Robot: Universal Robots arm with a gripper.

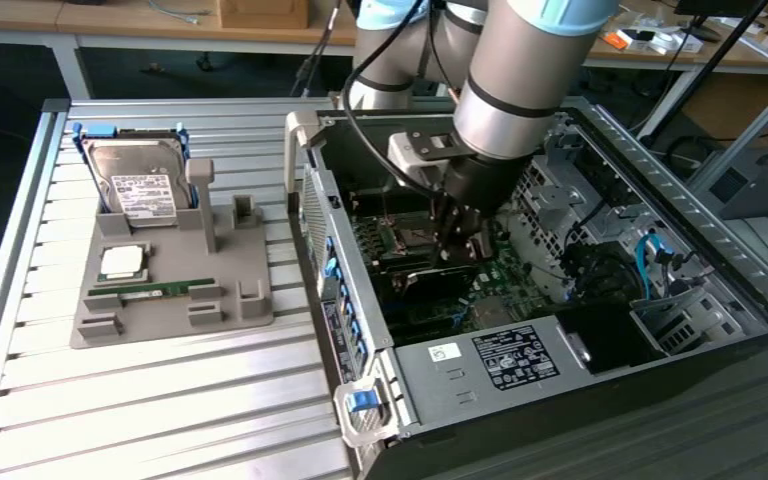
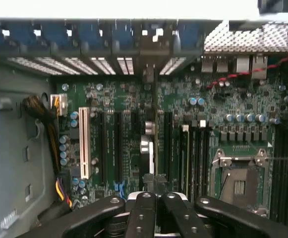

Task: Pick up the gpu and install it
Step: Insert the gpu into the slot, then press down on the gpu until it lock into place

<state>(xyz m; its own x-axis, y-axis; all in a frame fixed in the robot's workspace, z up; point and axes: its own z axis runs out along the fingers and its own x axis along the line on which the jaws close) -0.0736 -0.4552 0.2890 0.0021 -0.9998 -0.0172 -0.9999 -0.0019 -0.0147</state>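
Open black desktop computer case [image 1: 704, 300] lies on its side on the ribbed aluminium table [image 1: 157, 400], green motherboard [image 2: 129, 124] exposed. Grey-and-blue robot arm [image 1: 518, 80] reaches down into the case. Grey plastic parts tray [image 1: 171, 290] sits at nine o'clock of the case, carrying a silver hard drive with white label [image 1: 137, 185]. Black gripper [image 2: 153, 191], jaws pinched together on the gpu [image 2: 150, 144], a thin green card seen edge-on, standing upright among the black expansion slots [image 2: 116, 144], twelve o'clock of the fingertips.
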